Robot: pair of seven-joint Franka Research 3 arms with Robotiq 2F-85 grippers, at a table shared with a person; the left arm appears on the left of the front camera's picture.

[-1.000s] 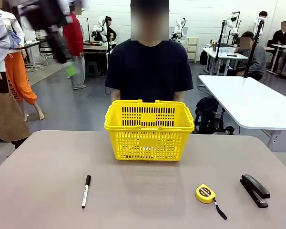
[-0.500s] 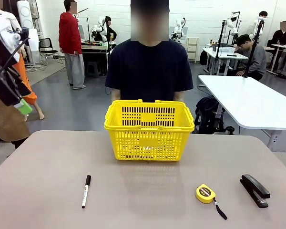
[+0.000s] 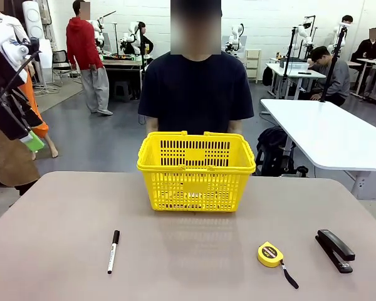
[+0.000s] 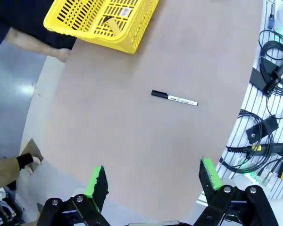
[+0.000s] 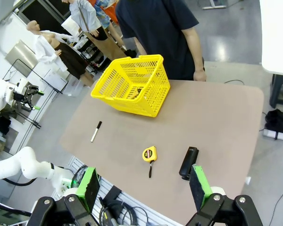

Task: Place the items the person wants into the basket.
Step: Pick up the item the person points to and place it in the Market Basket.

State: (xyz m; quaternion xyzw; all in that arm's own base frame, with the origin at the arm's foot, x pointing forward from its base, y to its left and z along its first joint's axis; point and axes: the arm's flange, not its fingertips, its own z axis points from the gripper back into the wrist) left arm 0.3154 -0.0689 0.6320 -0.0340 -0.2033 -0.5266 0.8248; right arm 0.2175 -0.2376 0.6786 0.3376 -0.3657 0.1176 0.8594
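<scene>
One white marker [image 4: 174, 98] lying well ahead of the left claw [image 4: 152, 172], fingers spread empty, right claw [image 5: 145, 176] likewise, seemingly high up

One basket [image 3: 196, 188], one marker [image 3: 113, 251], one tape measure [image 3: 270, 254], one stapler [image 3: 335, 249].

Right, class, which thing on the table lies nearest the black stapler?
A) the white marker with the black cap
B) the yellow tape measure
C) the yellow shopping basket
B: in the front view the yellow tape measure lies next to the black stapler at the right, apart from it. The white marker lies far off at the left, and the yellow shopping basket stands farther back in the middle.
</scene>
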